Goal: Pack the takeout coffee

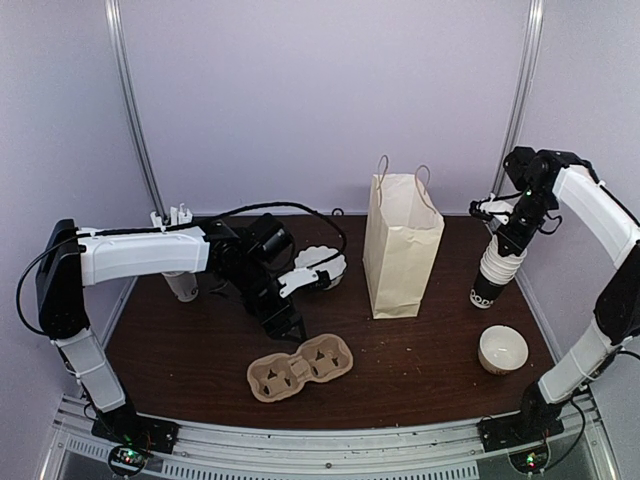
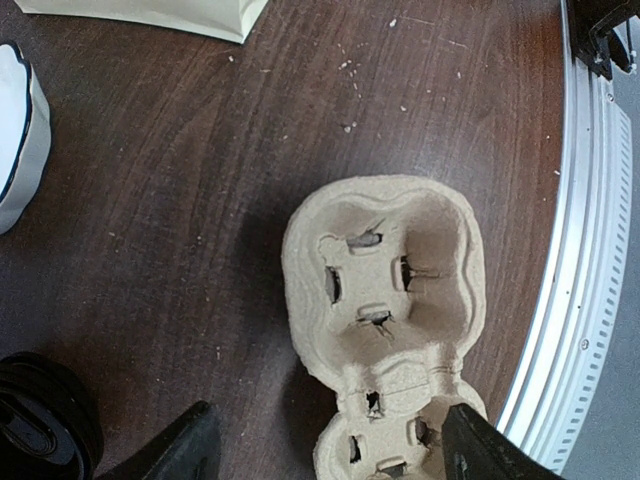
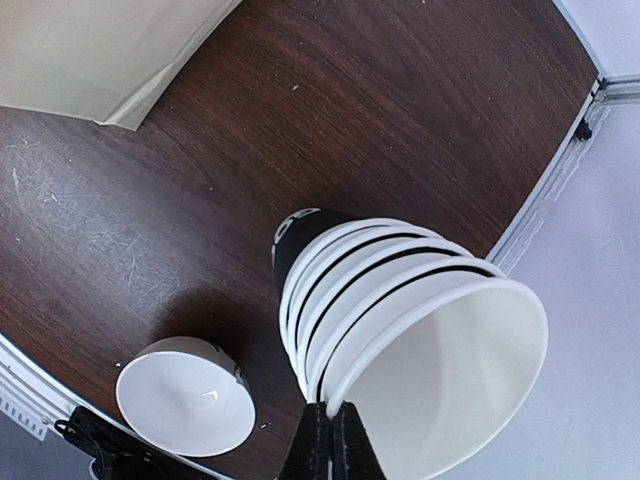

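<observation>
Cardboard drink carrier is what the left arm looks to be going for. The left gripper hangs right over it with its jaws spread wide, one finger on each side of the carrier's end. Nothing is between them yet, and the tips don't touch the table.

The right gripper is pinched tight on the rim of the top cup in the stack of cups, which is tilted over the table's right side. So that arm is busy with the takeout cups for now.

A bowl stands by itself at about 4 o'clock from the paper bag, close to the right arm. It's open, with a white inside and no lid on it. The carrier lies at roughly 7 o'clock from the bag, well apart from the bowl.

My read is that we're early, in the setup stage: nothing is in the carrier or the bag that I can see.

For the next move I'd guess the left arm has to drop a little and close on the carrier's wall. That pulp is thin and springy, so it needs a square bite or the carrier will just twist away. The right arm needs to put that stack down before it can do anything with the bowl.
</observation>
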`<state>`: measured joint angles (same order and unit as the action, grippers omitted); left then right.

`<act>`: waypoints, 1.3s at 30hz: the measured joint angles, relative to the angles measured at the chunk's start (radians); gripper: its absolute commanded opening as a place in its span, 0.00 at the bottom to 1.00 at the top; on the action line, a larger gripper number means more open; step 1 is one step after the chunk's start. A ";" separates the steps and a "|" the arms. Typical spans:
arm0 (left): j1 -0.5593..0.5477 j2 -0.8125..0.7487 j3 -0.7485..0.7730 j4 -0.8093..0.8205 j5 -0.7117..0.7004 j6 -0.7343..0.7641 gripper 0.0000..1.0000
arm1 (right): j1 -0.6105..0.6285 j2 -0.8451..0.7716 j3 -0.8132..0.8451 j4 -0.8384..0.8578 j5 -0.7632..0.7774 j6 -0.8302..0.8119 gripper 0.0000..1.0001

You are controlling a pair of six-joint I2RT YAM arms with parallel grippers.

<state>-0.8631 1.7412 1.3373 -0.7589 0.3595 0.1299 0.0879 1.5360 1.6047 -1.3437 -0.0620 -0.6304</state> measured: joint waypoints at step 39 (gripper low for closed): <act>0.000 0.000 0.007 -0.014 -0.001 0.000 0.80 | 0.034 0.058 0.003 0.095 0.183 0.059 0.00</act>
<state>-0.8631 1.7412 1.3441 -0.7727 0.3588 0.1303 0.1223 1.5940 1.6081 -1.2488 0.1207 -0.5716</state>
